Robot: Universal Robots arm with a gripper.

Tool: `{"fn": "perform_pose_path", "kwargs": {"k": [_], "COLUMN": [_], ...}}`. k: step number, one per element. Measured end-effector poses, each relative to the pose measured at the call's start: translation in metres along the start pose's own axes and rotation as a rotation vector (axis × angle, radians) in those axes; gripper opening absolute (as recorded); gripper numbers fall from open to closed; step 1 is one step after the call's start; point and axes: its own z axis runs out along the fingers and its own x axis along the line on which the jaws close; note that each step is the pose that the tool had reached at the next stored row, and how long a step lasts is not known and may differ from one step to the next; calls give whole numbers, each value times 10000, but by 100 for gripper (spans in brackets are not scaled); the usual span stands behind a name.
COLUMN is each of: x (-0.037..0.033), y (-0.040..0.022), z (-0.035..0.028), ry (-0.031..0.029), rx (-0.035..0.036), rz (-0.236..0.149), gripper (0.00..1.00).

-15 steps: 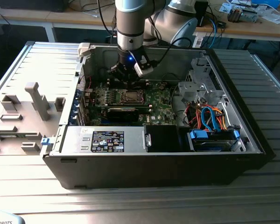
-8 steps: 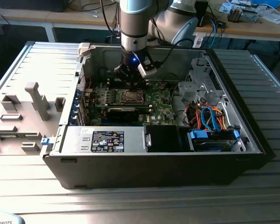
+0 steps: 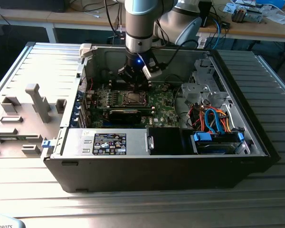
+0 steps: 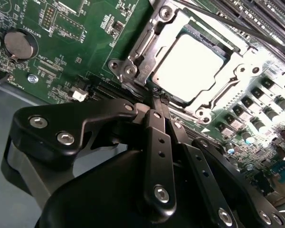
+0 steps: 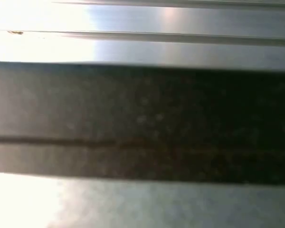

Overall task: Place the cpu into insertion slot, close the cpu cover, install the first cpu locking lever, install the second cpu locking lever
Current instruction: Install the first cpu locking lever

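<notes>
Inside an open computer case (image 3: 156, 166), the end effector (image 4: 157, 100) reaches down with its fingers (image 4: 157, 142) pressed together, gripping nothing, tips at the edge of the insertion slot (image 4: 133, 71) on the green circuit board (image 4: 85, 42). Just ahead of the tips, the cpu (image 4: 190, 66) sits seated in the slot, with the cpu cover (image 4: 235, 76) lying closed around it, framing its pale metal top.

A robotics lab: open computer case (image 3: 156, 166) on ribbed metal table (image 3: 47, 61), cluttered cable-strewn workbench (image 3: 256, 26) behind.
</notes>
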Motion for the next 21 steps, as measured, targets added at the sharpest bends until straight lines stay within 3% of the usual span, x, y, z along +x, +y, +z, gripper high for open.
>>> {"fn": "perform_pose_path", "kwargs": {"k": [7,10,11,13,21], "x": [-115,-153,-153,-153,-154], "y": [-8,-9,-10,-9,-10], "z": [8,16,18,19,-73], "ry": [21,26,24,20,17], "rx": [-74,-145,-286,-412,-414], "rz": [0,1,2,3,2], "gripper": [11,11,11,11,11]}}
